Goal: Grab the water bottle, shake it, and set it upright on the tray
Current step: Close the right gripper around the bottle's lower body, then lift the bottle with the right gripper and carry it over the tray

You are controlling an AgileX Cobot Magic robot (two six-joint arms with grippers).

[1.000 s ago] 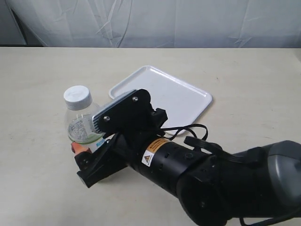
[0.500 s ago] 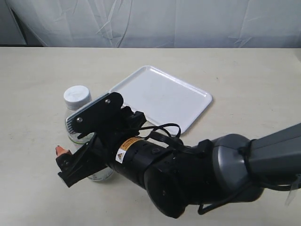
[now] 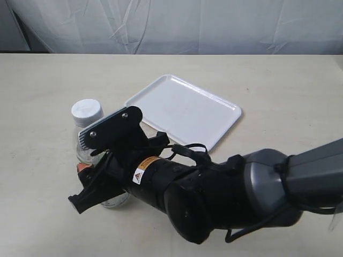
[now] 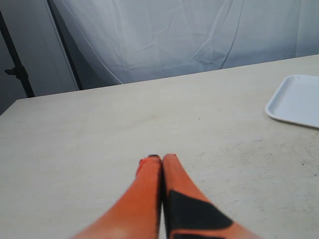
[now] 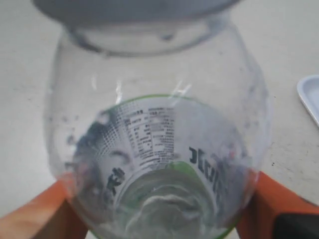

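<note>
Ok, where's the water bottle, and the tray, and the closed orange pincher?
water bottle [image 3: 87, 110]: exterior view, on its white cap.
tray [image 3: 185, 110]: exterior view, on its bare middle.
left end effector [image 4: 162, 158]: left wrist view, between its orange fingertips.

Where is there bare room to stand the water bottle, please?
The tray is bare all over; the table behind it and right of it is open too. The near left is crowded, with the right tool around the water bottle.

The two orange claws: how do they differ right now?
The left gripper is pressed shut and empty; the right gripper is spread, a finger against each side of the water bottle. The left faces the table, the right faces the bottle's label. Both have orange fingers.
</note>
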